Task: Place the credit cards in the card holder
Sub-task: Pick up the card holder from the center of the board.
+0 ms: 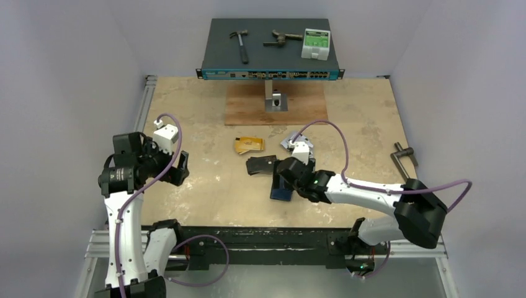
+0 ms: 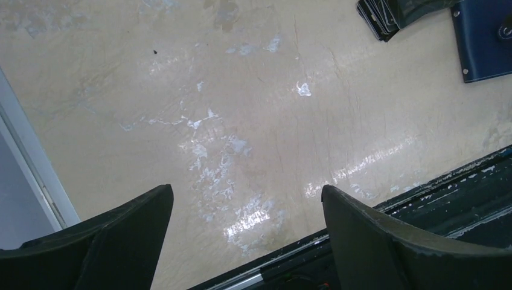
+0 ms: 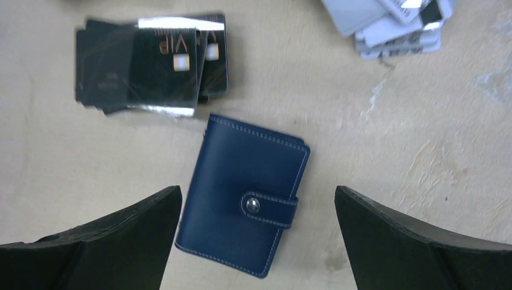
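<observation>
Two open grippers: right gripper (image 3: 256, 192) and left gripper (image 2: 247, 193), jaws spread wide, nothing held in either.
Right gripper position: hovering directly above the card holder (image 3: 240, 181), no contact visible.
Card holder position: flat on the table (image 1: 372, 124), framed between the right gripper's two fingers; closed, snap tab fastened on the side towards the right-hand finger.
Long axis: running away from the wrist, slightly tilted, roughly crosswise to the closing line; short width presented to the jaws.
Left gripper position: over bare table, card holder at the far upper right corner of its view, well apart.
Nearer arm: right.
Black cards (image 3: 151, 66): fanned stack just beyond the holder's far end.
Silver cards (image 3: 392, 24): loose pile further off, to the other side.
Gold cards (image 1: 249, 145): beyond the black stack, near table centre.
Next move, judged: straight descent onto the holder; unsnapping needed before any card goes in.
</observation>
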Robot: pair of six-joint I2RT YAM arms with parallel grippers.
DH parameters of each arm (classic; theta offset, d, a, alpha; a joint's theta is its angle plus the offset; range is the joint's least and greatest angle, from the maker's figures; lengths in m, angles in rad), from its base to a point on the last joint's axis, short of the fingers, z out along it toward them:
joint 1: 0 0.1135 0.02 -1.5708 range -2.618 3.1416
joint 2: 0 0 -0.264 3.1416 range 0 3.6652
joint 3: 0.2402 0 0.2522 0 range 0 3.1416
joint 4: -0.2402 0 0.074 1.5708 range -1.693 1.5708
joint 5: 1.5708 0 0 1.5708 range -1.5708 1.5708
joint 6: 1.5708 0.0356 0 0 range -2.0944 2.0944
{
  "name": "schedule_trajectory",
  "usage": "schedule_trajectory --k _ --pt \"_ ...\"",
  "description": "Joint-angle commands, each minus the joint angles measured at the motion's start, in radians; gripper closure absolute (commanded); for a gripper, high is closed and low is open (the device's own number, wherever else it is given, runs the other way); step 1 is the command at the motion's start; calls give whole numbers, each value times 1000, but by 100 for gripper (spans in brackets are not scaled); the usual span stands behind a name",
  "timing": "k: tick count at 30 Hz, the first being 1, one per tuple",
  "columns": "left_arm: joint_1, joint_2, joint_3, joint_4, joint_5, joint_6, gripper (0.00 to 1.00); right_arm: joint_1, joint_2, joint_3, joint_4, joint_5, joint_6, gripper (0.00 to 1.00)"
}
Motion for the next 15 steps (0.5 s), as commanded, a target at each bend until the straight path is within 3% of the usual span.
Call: schedule_trajectory --k 1,7,15 --pt "9 33 12 -3 36 42 0 106 75 37 -130 124 120 1" --pt "-3 109 61 -94 238 133 0 123 120 -21 -66 83 159 2" --pt "-136 114 -2 -40 215 130 0 121 115 -30 83 37 79 11"
